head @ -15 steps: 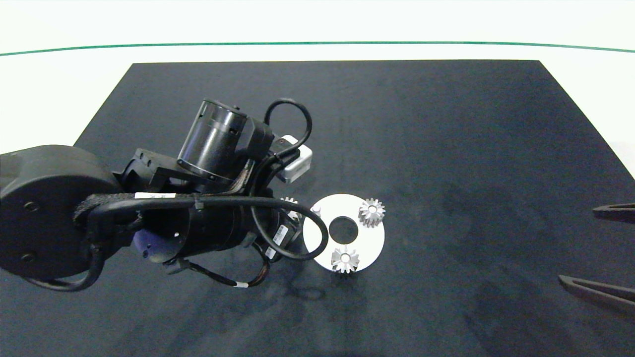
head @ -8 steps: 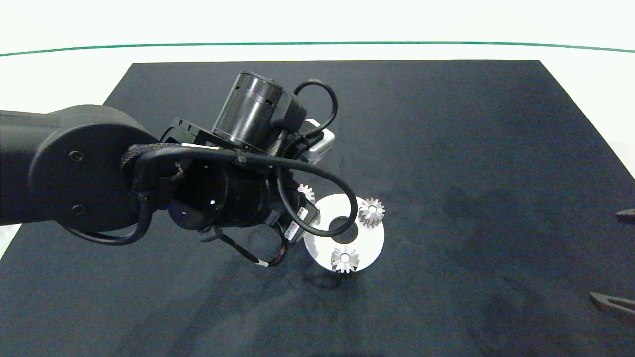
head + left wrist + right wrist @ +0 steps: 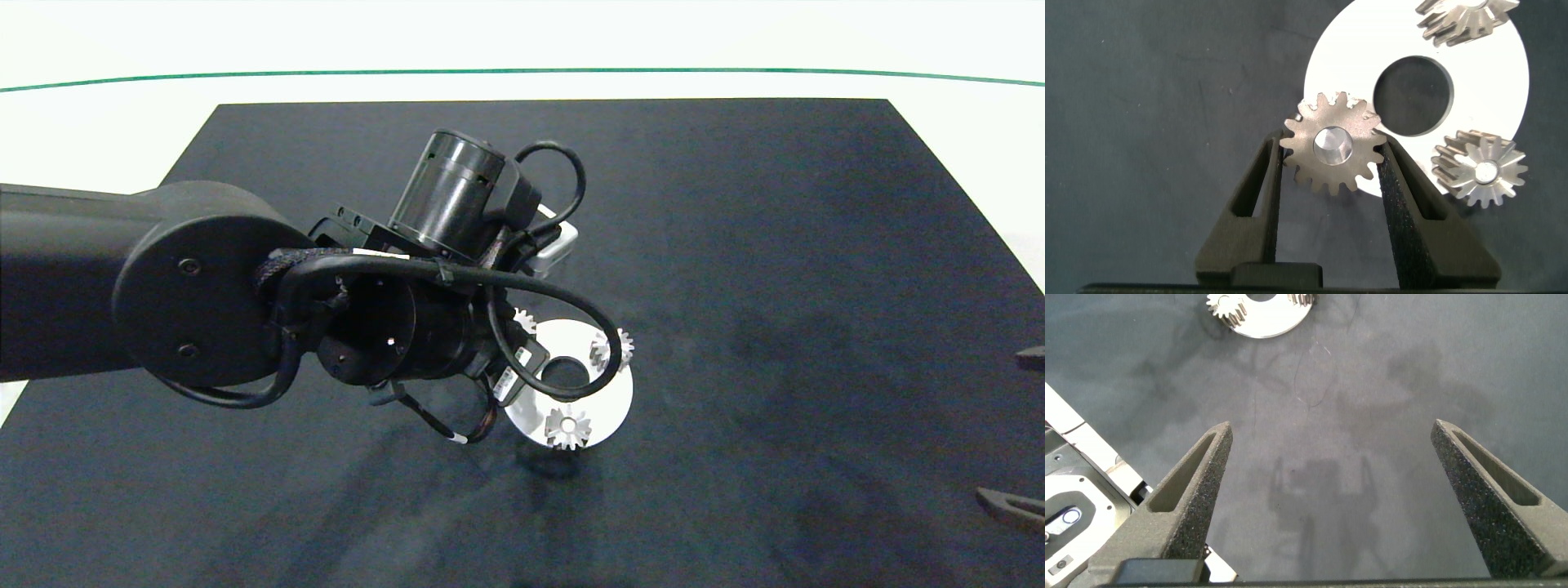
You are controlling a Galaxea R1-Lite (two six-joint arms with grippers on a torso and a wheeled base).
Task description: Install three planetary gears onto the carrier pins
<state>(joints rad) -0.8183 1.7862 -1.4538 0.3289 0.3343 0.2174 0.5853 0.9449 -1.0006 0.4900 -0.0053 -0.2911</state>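
As the left gripper (image 3: 1333,159) moved over the disc (image 3: 1503,98), fingers pinching third gear (image 3: 1333,143), right gripper (image 3: 1331,465) spread

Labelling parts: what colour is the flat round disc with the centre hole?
White, plain, no pattern. The flat round disc shows best in the left wrist view.

Head view overhead on table, left wrist view close above white disc (image 3: 1503,98), right wrist view farther, sharing it

The left gripper (image 3: 1333,159) reached in from the left, clamped tight; the right gripper (image 3: 1331,457) sat parked far right, fingers spread.
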